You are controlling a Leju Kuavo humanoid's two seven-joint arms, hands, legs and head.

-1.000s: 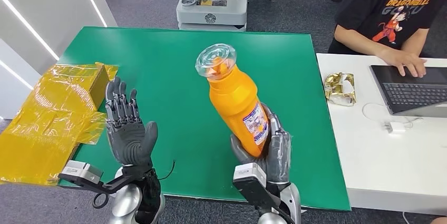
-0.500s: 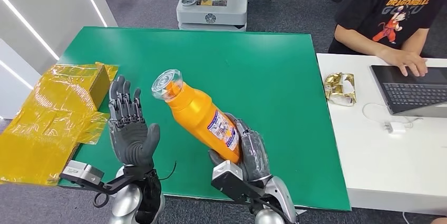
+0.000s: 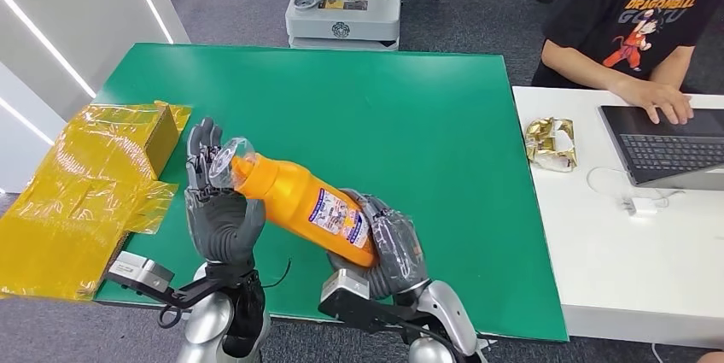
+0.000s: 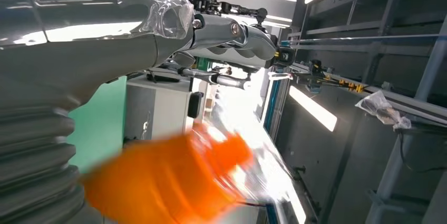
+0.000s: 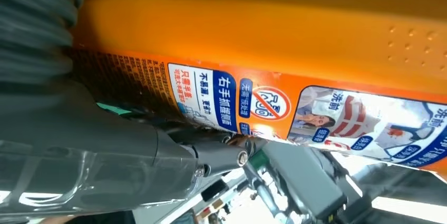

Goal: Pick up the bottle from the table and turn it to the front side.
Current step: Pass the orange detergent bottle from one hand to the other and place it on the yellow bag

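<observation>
Head view showed the orange bottle (image 3: 303, 205) lifted off the green desk (image 3: 410, 115) and tipped nearly on its side over the desk's near edge, its clear cap (image 3: 224, 164) pointing toward the left edge. The right hand (image 3: 388, 248) was wrapped around the bottle's base end, with the printed label (image 3: 335, 213) facing up just beside its fingers. The left hand (image 3: 218, 209) stood palm-up with its fingers spread, holding nothing; the cap lay against or just in front of its fingers, and I could not tell whether they touched. Right wrist view showed the orange body and its label (image 5: 295, 110) pressed close to the grey thumb (image 5: 105, 155). Left wrist view showed the bottle as an orange blur (image 4: 168, 182) near the left hand's palm. Crumpled yellow plastic wrap (image 3: 77, 184) lay over the desk's left edge. At the adjoining white desk (image 3: 615, 243), a person (image 3: 632, 21) had a hand on a laptop (image 3: 666, 145), with a gold foil packet (image 3: 551, 143) near its left edge.
</observation>
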